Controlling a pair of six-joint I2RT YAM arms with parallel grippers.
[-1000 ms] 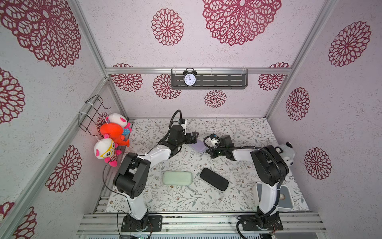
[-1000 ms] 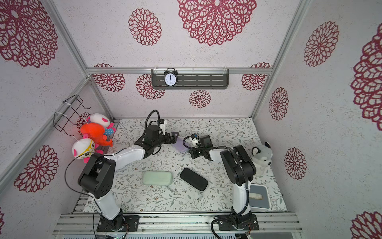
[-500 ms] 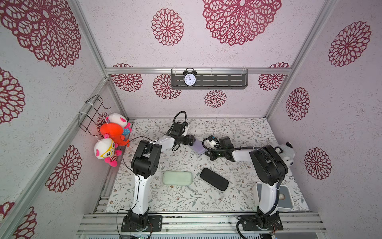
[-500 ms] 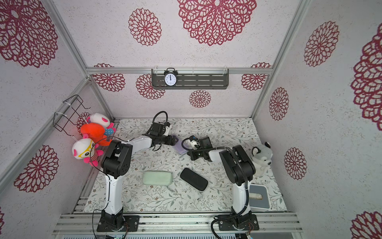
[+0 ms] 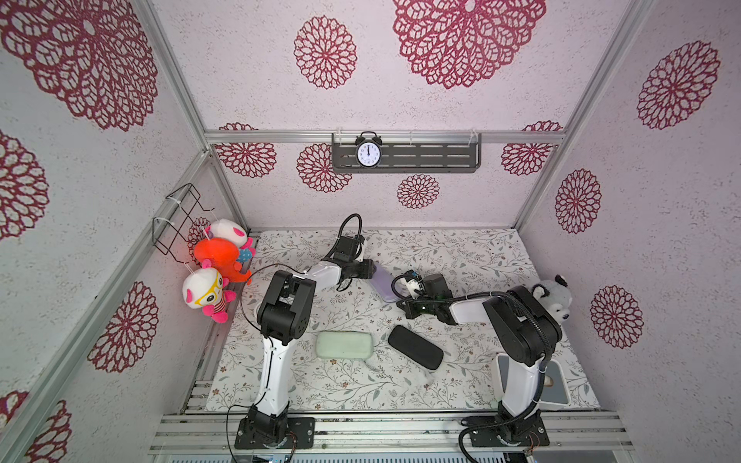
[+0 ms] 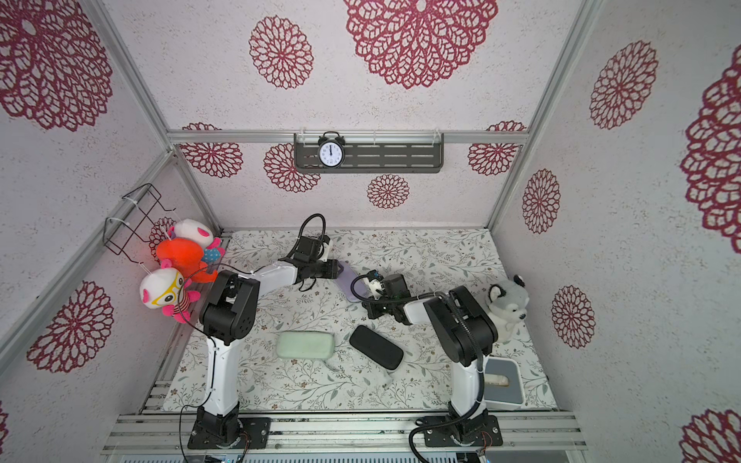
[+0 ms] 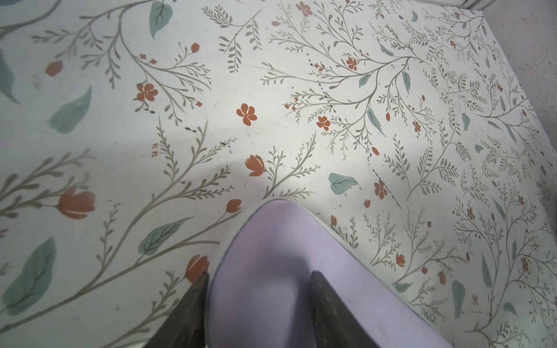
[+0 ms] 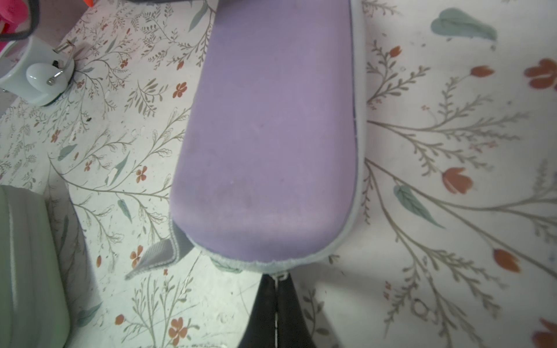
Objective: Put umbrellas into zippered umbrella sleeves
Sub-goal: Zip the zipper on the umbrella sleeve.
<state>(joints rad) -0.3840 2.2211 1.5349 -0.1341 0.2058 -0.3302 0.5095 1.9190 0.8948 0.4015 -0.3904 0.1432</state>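
Lying on the table [image 5: 461, 256] between the two arms, the lilac sleeve [image 5: 381, 282] runs its long axis from the left gripper [image 7: 259, 275] to the right gripper [image 8: 275, 281], so each arm has one end at hand. The left gripper's jaws stand apart astride one end, though I cannot tell whether they pinch it. The right gripper is closed tight, tips touching the opposite end's zip edge.

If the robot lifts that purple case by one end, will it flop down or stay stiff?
Probably mostly stiff: the lilac sleeve keeps a smooth, rounded shell shape. Its edge looks softer, since a grey flap curls away at one corner. It likely won't roll, as it looks wide and flattish on the floral mat.
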